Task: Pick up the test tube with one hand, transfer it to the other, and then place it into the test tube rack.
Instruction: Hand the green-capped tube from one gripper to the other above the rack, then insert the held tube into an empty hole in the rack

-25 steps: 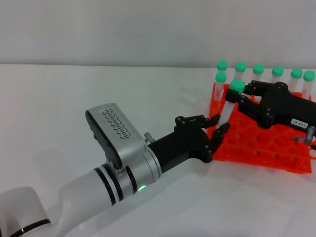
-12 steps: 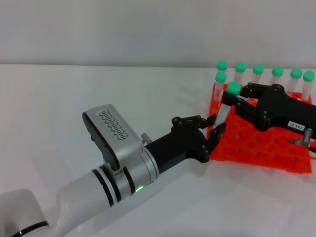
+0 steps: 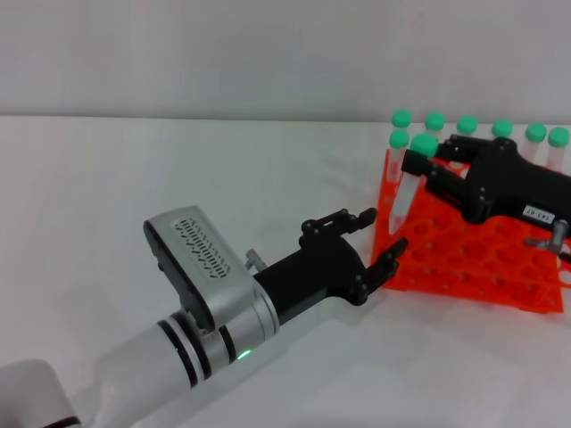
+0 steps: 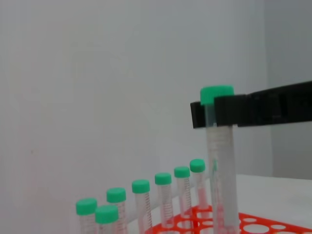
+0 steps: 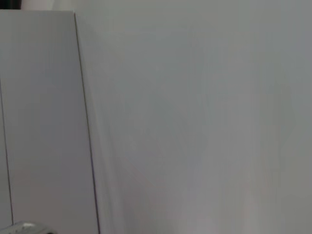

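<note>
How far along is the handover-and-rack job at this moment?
Pickup and handover look done: the right gripper alone holds the test tube just under its green cap, roughly upright. The left gripper is open below, clear of the tube. Left: seating it in a hole of the orange test tube rack.

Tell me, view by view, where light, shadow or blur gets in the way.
Head view: even light, soft shadow under the left hand; the held tube and orange rack stay readable. Left wrist view: racked tubes look soft, the right hand's fingers near-black. Right wrist view: only a grey wall.
</note>
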Tool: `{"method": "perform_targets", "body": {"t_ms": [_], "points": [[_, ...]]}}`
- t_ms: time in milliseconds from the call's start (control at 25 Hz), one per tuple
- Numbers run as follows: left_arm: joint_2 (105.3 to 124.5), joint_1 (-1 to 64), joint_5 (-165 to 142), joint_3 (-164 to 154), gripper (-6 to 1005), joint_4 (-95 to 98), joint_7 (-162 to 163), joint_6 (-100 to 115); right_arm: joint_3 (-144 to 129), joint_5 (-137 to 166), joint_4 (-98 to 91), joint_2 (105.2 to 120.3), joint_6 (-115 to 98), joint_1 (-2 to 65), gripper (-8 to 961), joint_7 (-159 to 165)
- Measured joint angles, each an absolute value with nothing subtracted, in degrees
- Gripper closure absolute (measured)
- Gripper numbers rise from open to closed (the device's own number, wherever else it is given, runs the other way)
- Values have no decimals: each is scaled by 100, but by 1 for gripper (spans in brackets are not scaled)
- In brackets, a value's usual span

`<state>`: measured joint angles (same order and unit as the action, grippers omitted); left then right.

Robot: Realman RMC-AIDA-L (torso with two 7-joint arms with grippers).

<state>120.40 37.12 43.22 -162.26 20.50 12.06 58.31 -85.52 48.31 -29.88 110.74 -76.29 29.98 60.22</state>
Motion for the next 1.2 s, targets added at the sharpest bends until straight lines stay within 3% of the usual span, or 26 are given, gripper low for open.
{"method": "perform_targets", "body": {"t_ms": [160, 240, 520, 840, 1200], "points": [[12040, 3439, 4376, -16015, 413, 2064, 1148, 5925, -8236, 4833, -3026, 11099, -7625, 2988, 702, 5970], [12034, 3190, 4382, -15824, 371, 2094, 1005, 6104, -8033, 4833, -3029, 11152, -7594, 2984, 702, 5888], [12012, 1752, 4418, -15133, 225, 2168, 383, 7753, -7739, 4797, -3032, 11579, -6779, 3068, 703, 5196], [11997, 1130, 4786, -14791, 120, 2102, 377, 8023, -8467, 3605, -2555, 11609, -6028, 3401, 703, 4321], [12000, 1006, 5379, -14838, 121, 1918, 389, 8041, -9309, 1990, -2053, 11615, -5646, 3652, 702, 3344]]}}
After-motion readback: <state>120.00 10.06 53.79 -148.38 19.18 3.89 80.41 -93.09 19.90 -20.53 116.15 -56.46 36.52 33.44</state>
